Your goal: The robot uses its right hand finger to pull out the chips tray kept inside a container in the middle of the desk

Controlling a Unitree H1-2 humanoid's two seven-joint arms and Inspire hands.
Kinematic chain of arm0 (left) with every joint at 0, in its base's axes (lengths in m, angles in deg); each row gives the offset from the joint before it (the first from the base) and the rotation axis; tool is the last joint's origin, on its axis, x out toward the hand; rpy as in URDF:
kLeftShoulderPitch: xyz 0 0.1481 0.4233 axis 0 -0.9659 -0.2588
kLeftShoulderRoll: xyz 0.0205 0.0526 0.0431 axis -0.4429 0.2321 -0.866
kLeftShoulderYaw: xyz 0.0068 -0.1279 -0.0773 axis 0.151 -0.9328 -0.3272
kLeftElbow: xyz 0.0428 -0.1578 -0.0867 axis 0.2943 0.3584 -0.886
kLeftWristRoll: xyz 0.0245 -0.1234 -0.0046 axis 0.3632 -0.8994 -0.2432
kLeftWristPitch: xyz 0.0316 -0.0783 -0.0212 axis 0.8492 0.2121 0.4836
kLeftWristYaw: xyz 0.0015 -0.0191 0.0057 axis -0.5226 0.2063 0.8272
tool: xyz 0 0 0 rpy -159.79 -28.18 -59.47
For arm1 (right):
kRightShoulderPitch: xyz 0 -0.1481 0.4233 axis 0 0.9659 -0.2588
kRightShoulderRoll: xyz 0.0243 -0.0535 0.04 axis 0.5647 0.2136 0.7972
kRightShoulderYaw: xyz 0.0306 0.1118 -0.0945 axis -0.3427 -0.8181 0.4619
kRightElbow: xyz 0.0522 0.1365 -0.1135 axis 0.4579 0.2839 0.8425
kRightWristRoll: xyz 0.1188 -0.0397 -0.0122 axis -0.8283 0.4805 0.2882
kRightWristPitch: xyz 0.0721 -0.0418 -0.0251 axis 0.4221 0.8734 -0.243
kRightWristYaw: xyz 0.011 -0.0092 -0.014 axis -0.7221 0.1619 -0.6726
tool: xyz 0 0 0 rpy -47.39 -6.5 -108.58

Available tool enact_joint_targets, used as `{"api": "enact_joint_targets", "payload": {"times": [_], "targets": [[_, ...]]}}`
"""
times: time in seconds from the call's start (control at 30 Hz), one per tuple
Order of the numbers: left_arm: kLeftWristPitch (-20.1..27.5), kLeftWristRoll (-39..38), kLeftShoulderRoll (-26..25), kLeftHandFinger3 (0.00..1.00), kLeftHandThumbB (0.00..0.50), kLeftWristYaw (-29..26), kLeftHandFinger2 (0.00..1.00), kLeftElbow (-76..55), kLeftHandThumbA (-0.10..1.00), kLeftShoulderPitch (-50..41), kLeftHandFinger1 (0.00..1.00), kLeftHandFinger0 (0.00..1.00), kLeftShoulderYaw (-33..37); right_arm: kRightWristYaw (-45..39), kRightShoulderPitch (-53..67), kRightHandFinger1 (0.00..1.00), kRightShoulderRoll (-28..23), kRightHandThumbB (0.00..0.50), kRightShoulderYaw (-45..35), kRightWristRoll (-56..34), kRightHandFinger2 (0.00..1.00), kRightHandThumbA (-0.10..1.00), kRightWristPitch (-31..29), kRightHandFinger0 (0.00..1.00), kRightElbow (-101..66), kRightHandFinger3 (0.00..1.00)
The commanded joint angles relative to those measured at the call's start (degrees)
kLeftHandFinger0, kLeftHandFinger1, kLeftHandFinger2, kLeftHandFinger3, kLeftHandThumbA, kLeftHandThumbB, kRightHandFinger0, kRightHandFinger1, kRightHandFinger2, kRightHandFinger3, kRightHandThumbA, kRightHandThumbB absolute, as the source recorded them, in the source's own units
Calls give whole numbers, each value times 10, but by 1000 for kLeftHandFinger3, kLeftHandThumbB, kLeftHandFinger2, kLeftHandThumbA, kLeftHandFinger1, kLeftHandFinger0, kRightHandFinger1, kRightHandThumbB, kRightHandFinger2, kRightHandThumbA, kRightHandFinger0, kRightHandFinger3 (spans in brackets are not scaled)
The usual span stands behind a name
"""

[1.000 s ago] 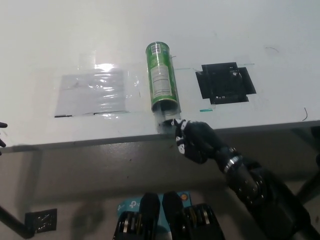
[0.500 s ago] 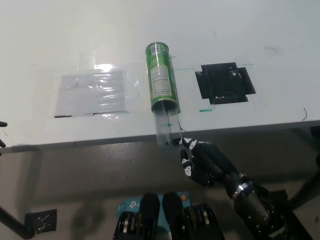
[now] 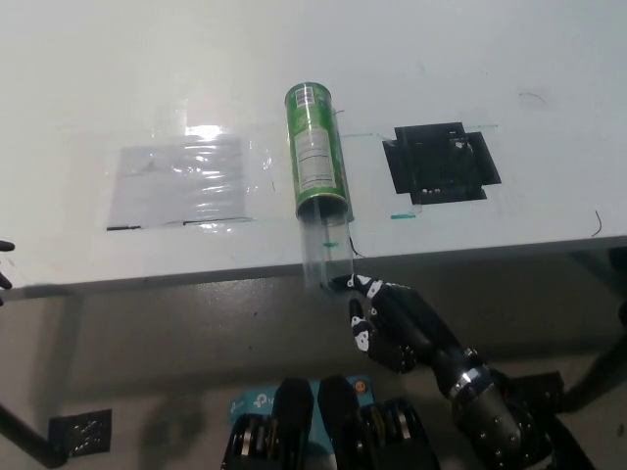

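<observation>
A green chips can [image 3: 317, 159] lies on its side in the middle of the white desk [image 3: 490, 69], with its open mouth toward the front edge. A clear chips tray [image 3: 323, 250] sticks out of the mouth and reaches just past the desk edge. My black right hand [image 3: 387, 318] is below and in front of that edge. Its fingers are curled and one fingertip [image 3: 343, 285] is hooked at the tray's near end. Of my left hand only small dark tips [image 3: 4, 247] show at the left border.
A black square patch [image 3: 441, 162] is taped on the desk right of the can. A shiny clear sheet [image 3: 181, 181] lies to its left. The desk's front edge [image 3: 196, 272] crosses the picture, with floor below it.
My right hand has drawn back from the can's mouth, down past the desk edge. The clear tray has slid further out of the can with it.
</observation>
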Motion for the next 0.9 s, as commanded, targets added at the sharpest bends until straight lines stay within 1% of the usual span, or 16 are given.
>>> {"api": "enact_joint_targets", "payload": {"times": [0.0, 0.13, 0.17, 0.23, 0.27, 0.3, 0.33, 0.37, 0.4, 0.47, 0.5, 0.57, 0.67, 0.77, 0.8, 0.87], "targets": [[6, -7, -18, 480, 0, 7, 289, -14, 357, 2, 238, 226, -9, -9, 6, 8, 6, 212, -4, -12, 746, -100, 4, 0, -24, 766], [4, -7, -18, 481, 0, 6, 282, -18, 340, 0, 237, 221, -10, -15, 9, 44, 4, 207, -3, -9, 730, -100, 17, 0, -31, 785], [4, -10, -18, 481, 0, 8, 281, -17, 335, 0, 237, 236, -11, -17, 14, 78, 0, 203, -2, -12, 720, -100, 10, 28, -31, 795], [2, -8, -17, 471, 0, 6, 269, -19, 335, -2, 224, 223, -11, -18, 24, 52, 0, 199, -2, -12, 745, -100, 16, 12, -39, 801], [2, -8, -16, 470, 0, 5, 270, -19, 334, -4, 223, 222, -11, -17, 28, 15, -1, 196, -2, -12, 798, -100, 16, 0, -43, 835], [6, -6, -16, 475, 0, 4, 279, -19, 332, -7, 226, 215, -11, -9, 32, 3, 0, 198, -6, -20, 998, -100, -2, 0, -40, 997], [8, 0, -16, 487, 0, 3, 288, -19, 326, -10, 236, 211, -9, -3, 34, 29, -3, 208, -6, -21, 1000, -100, -18, 35, -43, 1000], [8, 2, -16, 490, 0, 2, 289, -19, 324, -12, 237, 211, -8, -7, 34, 93, -6, 218, -5, -19, 1000, -100, -16, 77, -51, 1000], [7, 1, -15, 492, 0, 2, 290, -20, 322, -13, 237, 211, -8, -15, 33, 113, -8, 222, -5, -19, 1000, -100, -9, 89, -60, 1000], [11, 0, -14, 492, 0, 3, 275, -18, 308, -15, 225, 201, -8, -33, 21, 242, -19, 252, -5, -24, 1000, -100, -9, 193, -75, 1000], [10, -3, -12, 492, 0, 3, 276, -16, 306, -16, 226, 203, -9, -37, 18, 261, -24, 261, -5, -27, 1000, -100, -14, 198, -83, 1000], [7, -2, -11, 493, 0, 1, 279, -16, 301, -18, 230, 211, -9, -47, 14, 217, -28, 267, -6, -34, 1000, -100, -11, 152, -100, 1000], [8, -2, -11, 487, 0, 1, 273, -16, 294, -20, 225, 214, -8, -61, 13, 205, -31, 267, -6, -41, 1000, -100, 8, 121, -127, 1000], [9, -5, -10, 485, 0, 2, 269, -15, 290, -21, 221, 208, -10, -72, 14, 200, -31, 281, -10, -50, 1000, -100, 26, 104, -152, 1000], [6, -3, -9, 484, 0, -1, 269, -16, 290, -21, 222, 210, -9, -85, 17, 171, -34, 280, -16, -71, 1000, -100, 39, 88, -171, 1000], [7, -4, -7, 489, 0, -1, 270, -16, 289, -24, 225, 218, -10, -91, 24, 137, -38, 279, -22, -81, 1000, -100, 41, 74, -192, 1000]]}}
